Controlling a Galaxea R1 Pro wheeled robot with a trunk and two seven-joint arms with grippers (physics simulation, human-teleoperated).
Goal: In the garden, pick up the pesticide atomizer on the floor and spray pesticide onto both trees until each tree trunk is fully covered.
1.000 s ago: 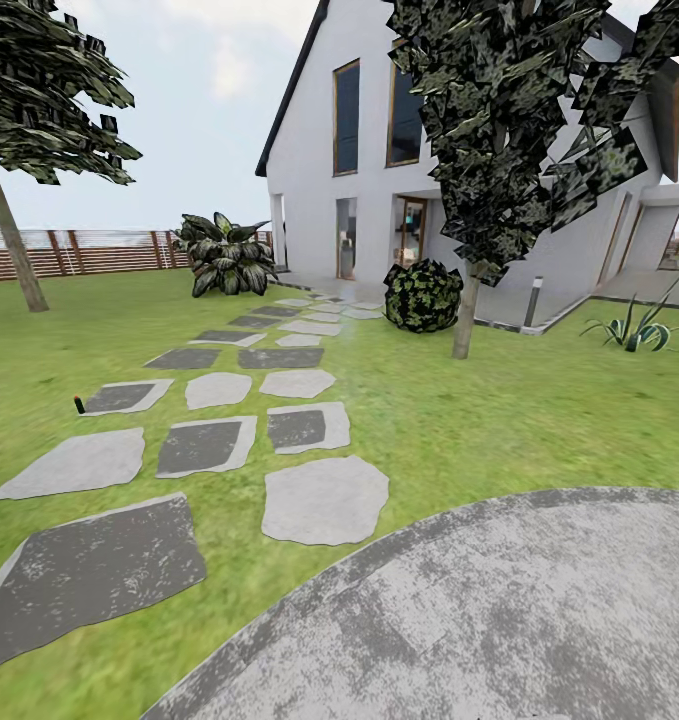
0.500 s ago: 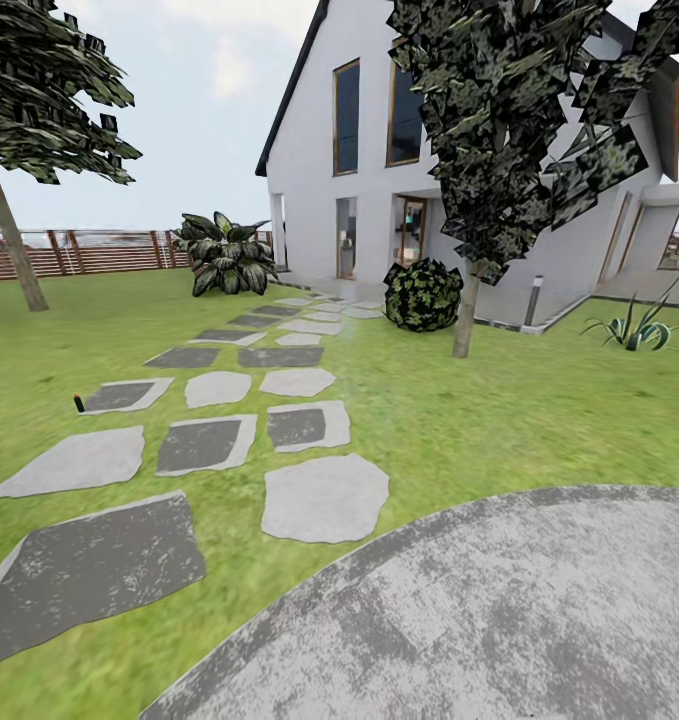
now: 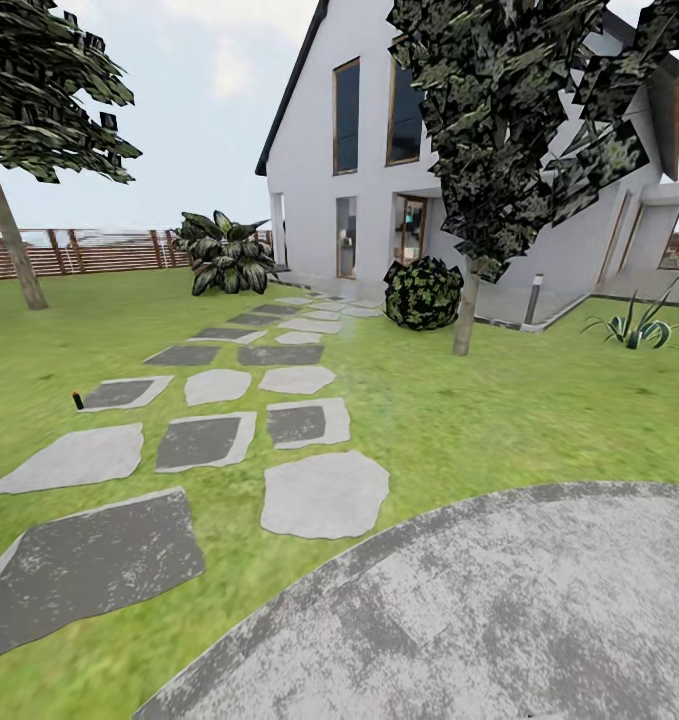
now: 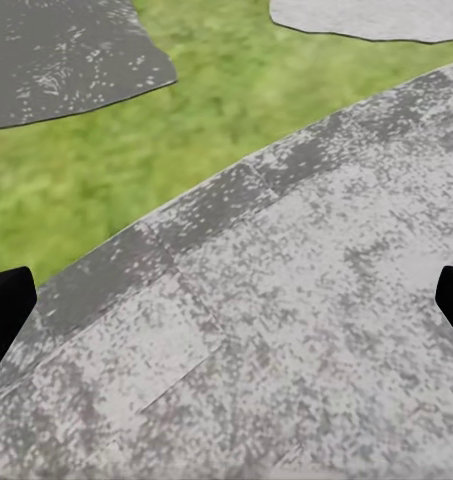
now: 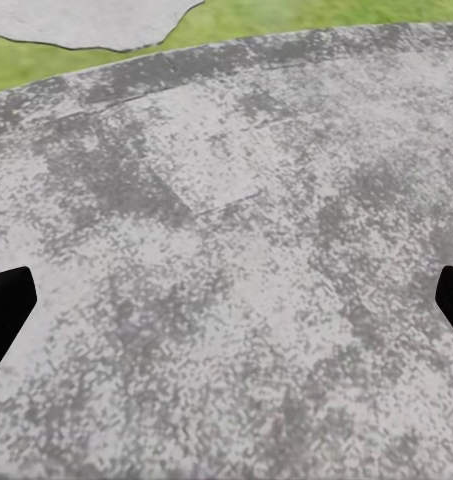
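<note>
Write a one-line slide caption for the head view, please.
Garden lawn with stepping stones, two trees, and the pesticide atomizer standing on grass.

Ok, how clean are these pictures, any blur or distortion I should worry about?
Head view: house walls lean from wide-angle distortion; grass smeared; atomizer a tiny dark speck. Both wrist views: paving grainy but readable, grass blurry, no glare.

Pesticide atomizer [image 3: 78, 401] on grass beside stepping stone [image 3: 127, 393], 2 trees [image 3: 465, 310] beyond
</note>
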